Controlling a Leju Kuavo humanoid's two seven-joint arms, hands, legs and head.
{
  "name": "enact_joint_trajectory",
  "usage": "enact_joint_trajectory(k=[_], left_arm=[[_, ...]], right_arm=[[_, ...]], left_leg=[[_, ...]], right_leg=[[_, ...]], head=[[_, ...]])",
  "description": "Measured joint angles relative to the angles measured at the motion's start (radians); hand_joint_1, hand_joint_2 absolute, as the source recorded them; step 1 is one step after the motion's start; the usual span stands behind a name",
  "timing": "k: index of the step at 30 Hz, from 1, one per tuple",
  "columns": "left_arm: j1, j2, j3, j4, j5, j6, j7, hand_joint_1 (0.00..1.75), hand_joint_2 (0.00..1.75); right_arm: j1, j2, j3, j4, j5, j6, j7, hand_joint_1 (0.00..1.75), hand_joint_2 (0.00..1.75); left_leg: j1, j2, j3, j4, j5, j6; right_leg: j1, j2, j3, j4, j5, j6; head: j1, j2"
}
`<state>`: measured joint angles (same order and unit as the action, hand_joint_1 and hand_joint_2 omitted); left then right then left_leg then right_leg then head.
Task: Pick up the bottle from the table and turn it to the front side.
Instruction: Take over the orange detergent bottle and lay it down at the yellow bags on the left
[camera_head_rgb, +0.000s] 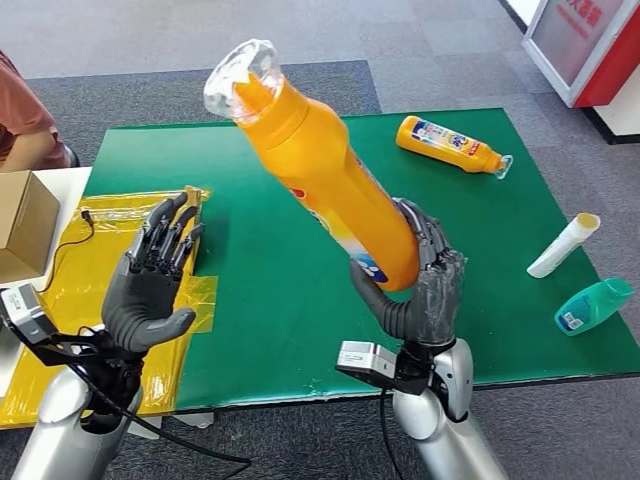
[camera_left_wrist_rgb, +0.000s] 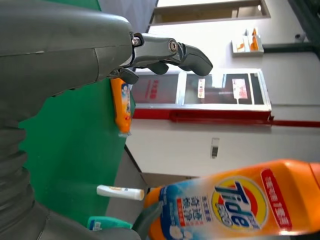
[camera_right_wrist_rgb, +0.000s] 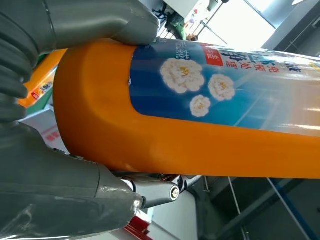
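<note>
— While we go from the left edge, what comes first?
— A cardboard box (camera_head_rgb: 23, 225) on a white surface, with a person's sleeve (camera_head_rgb: 26, 110) behind it. Next to that, a yellow plastic sheet (camera_head_rgb: 75, 280) lies over the left end of the bench (camera_head_rgb: 249, 300), which carries a green mat.

— And the left robot hand (camera_head_rgb: 151, 285)?
— It hovers above the yellow sheet, palm up, fingers (camera_head_rgb: 170, 235) spread and pointing away from the robot, with nothing in it.

— Where is the bottle?
— The orange detergent bottle (camera_head_rgb: 332, 185) is lifted off the bench, above the middle of the mat. It tilts, its clear cap (camera_head_rgb: 243, 80) up and towards the left, its base down in the right robot hand (camera_head_rgb: 423, 290). The left wrist view shows its label, blue and white with a round yellow and red logo.

— How does that robot hand grip it?
— Thumb on one side of the lower end, fingers wrapped round the other; the right wrist view shows the orange body pressed between them.

— Further right?
— A second orange bottle (camera_head_rgb: 453, 145) lies on its side at the far part of the mat. Near the right edge stand a white tube (camera_head_rgb: 562, 245) and, just nearer the robot, a teal bottle (camera_head_rgb: 596, 305). Beyond the bench stands a red and white cabinet (camera_head_rgb: 589, 45).
</note>
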<state>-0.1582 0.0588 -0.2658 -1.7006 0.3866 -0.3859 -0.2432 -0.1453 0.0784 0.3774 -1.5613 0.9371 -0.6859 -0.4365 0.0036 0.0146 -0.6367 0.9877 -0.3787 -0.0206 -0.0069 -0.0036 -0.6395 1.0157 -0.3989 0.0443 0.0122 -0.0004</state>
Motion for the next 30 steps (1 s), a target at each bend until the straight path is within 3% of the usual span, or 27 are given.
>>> enact_joint_trajectory(k=[3,7,14,21,29,30], left_arm=[[-0.014,0.0,-0.021,0.004,0.011,-0.009,0.008,0.0,1.75],[-0.088,-0.007,-0.146,0.021,0.065,-0.03,0.035,0.0,1.75],[-0.176,-0.021,-0.2,0.023,0.084,0.047,0.031,0.0,1.75],[-0.283,-0.029,-0.198,0.019,0.07,0.095,0.029,0.0,1.75],[-0.321,-0.05,-0.194,-0.005,0.048,0.137,0.026,0.0,1.75],[-0.323,-0.053,-0.194,-0.006,0.052,0.137,0.026,0.13,1.75]], right_arm=[[-0.012,0.01,-0.009,0.012,0.041,0.0,-0.017,1.75,1.75],[-0.062,0.079,-0.075,0.066,0.166,-0.001,-0.119,1.75,1.75],[-0.046,0.163,-0.105,0.063,0.296,-0.002,-0.247,1.75,1.75],[-0.045,0.17,-0.085,0.048,0.351,-0.003,-0.251,1.75,1.75],[-0.048,0.172,-0.06,0.039,0.365,-0.01,-0.238,1.75,1.75],[-0.048,0.172,-0.058,0.04,0.367,-0.011,-0.236,1.75,1.75]], left_leg=[[0.0,0.0,0.0,0.0,0.0,0.0],[0.0,0.0,0.0,0.0,0.0,0.0],[0.001,0.0,0.0,0.0,0.0,0.0],[0.001,0.0,0.0,0.0,0.001,0.0],[0.001,0.0,0.0,0.0,0.001,0.0],[0.001,0.0,0.0,0.0,0.001,0.0]], right_leg=[[0.0,0.0,0.0,0.0,0.0,0.0],[0.0,0.0,0.0,0.0,0.001,0.0],[0.0,0.0,0.0,0.0,0.0,-0.001],[0.001,0.0,0.0,0.0,0.001,0.0],[0.001,0.0,0.0,0.0,0.002,-0.001],[0.001,0.0,0.0,0.0,0.002,-0.001]], head=[[0.0,0.0],[0.0,0.0],[0.0,0.0],[0.0,0.0],[0.0,0.0],[0.0,0.0]])
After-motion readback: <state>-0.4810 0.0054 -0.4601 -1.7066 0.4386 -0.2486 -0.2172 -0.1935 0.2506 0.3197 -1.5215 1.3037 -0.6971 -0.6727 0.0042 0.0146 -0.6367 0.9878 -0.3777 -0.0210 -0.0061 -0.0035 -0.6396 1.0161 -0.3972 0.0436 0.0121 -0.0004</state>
